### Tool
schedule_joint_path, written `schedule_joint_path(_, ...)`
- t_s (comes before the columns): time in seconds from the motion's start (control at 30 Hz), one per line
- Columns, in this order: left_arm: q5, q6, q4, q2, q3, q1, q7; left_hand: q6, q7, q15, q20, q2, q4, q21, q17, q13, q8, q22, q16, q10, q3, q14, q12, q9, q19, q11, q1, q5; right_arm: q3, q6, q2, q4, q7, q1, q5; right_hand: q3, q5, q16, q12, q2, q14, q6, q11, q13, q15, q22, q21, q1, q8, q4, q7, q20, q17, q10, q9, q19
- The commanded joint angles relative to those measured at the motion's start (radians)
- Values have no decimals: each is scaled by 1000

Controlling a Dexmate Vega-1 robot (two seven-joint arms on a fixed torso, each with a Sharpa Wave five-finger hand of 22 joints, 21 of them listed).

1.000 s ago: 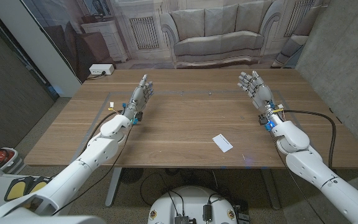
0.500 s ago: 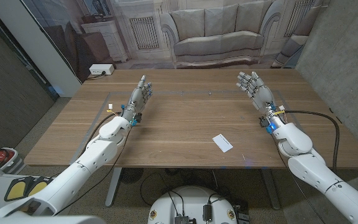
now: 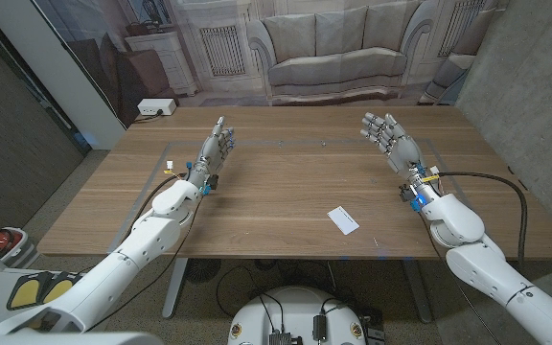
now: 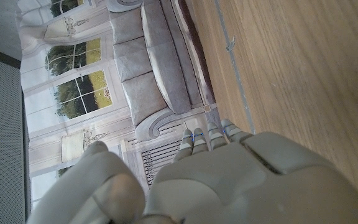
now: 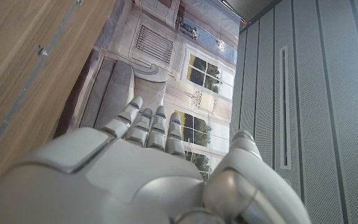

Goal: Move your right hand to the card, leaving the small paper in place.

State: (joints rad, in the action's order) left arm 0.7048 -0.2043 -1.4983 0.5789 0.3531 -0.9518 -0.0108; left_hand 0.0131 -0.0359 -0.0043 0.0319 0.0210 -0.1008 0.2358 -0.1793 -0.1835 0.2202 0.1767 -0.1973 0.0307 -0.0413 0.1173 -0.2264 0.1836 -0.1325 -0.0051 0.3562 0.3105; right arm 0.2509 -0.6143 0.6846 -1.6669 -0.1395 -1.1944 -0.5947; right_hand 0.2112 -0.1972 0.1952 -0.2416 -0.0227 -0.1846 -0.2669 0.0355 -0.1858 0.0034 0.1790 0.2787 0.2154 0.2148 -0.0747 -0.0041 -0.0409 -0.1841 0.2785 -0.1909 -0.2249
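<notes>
Both hands held open over the table, gripping nothing.
A small white card [image 3: 343, 220] lies flat and slanted, near the right hand [image 3: 387, 140]; the left hand [image 3: 216, 149] is well apart.

A wooden table [image 3: 286, 182] stands before a backdrop [image 3: 333, 48] printed with a sofa and windows. At ten o'clock, a white power strip [image 3: 155, 108] lies on the table.

Small white rectangular card [image 3: 343, 220], lying flat on the wooden table [image 3: 266, 192], long edges askew to the table's sides. Sits near the front edge, somewhat toward the right side, well apart from the back edge and from every corner. Nothing touching it, nothing on top of it.
</notes>
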Motion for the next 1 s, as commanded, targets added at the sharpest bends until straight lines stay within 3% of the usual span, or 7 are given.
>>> schedule_joint_path(0.03, -2, 10, -20, 9, -5, -11, 14, -9, -1, 1, 28, -3, 2, -3, -4, -5, -2, 4, 0, -2, 4, -8, 2, 4, 5, -2, 4, -2, -15, -56, 5, -25, 13, -36, 43, 1, -2, 3, -4, -1, -9, -11, -8, -2, -1, 6, -1, 3, -1, -6, 0, -15, -1, 10, 1, -11)
schedule_joint_path(0.6, 5, 37, -31, 16, -7, 0, 19, -14, 2, 0, 25, -5, 3, -6, -4, -5, -3, 4, 1, -7, 7, -12, 3, 4, 7, -1, 6, -4, -38, -102, 12, -23, 56, -61, 146, -1, -4, 4, -6, 1, -21, -22, -22, -2, -12, 5, -5, 2, 0, -8, -10, -14, -1, 22, 1, -18)
schedule_joint_path(0.77, 5, 41, -34, 18, -8, -1, 22, -14, 2, 1, 24, -5, 3, -7, -4, -5, -4, 4, 1, -8, 8, -13, 3, 4, 8, -1, 7, -4, -64, -88, 19, -66, 111, -93, 223, -1, -5, 5, -6, 1, -26, -25, -29, -2, -18, 5, -5, 2, 0, -9, -15, -17, -1, 24, 1, -23)
schedule_joint_path(1.0, 3, 40, -35, 17, -6, -1, 23, -16, 3, 1, 23, -6, 3, -8, -4, -5, -4, 4, 1, -8, 9, -14, 4, 4, 8, -2, 7, -5, -77, -93, 27, -78, 118, -111, 237, 0, -6, 4, -6, 2, -29, -28, -32, -2, -19, 5, -7, 6, 0, -13, -19, -18, -1, 28, 1, -24)
